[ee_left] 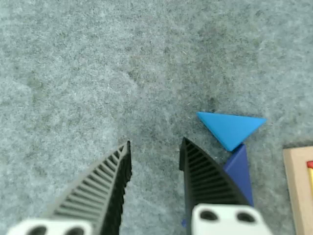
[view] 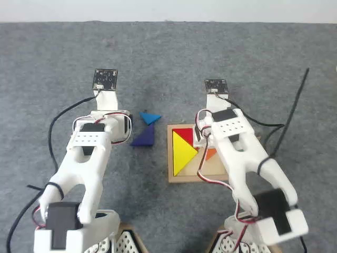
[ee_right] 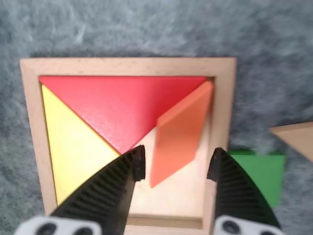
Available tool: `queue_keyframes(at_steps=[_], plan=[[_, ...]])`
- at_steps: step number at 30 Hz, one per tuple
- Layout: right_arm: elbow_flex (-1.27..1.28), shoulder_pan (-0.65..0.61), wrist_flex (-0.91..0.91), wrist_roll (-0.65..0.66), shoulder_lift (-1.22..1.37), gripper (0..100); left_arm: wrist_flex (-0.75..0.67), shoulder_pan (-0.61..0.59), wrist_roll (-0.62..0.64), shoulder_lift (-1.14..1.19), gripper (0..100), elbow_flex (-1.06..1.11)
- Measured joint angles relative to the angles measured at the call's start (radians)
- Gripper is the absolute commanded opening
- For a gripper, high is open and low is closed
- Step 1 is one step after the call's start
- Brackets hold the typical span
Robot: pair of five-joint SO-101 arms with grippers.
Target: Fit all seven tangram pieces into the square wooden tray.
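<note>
No legible text anywhere, no labels, brands, numbers or signs readable on the tangram pieces (view: 181,153), the wooden tray (view: 170,158) or the grey mat (view: 158,63)

**Both arms extended, both hands parted**

The left arm (view: 87,158) stretches forward from its base, leaning slightly inward, with red and white cables looped along its white links. Its wrist tips the left hand (ee_left: 156,146) downward, the two ribbed fingers standing well apart. The right arm (view: 239,153) stretches forward alongside it, also leaning inward. The right hand (ee_right: 177,157) likewise points down, its ribbed fingers spread.
</note>
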Motion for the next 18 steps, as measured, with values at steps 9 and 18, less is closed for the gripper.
queue_keyframes(at_steps=[9,18], plan=[[0.015,0.103,0.000,0.057,-0.011,22.8,0.000,0.000,0.000,0.000,16,0.000],[0.015,0.087,0.000,0.087,0.034,22.7,0.000,0.000,0.000,0.000,16,0.000]])
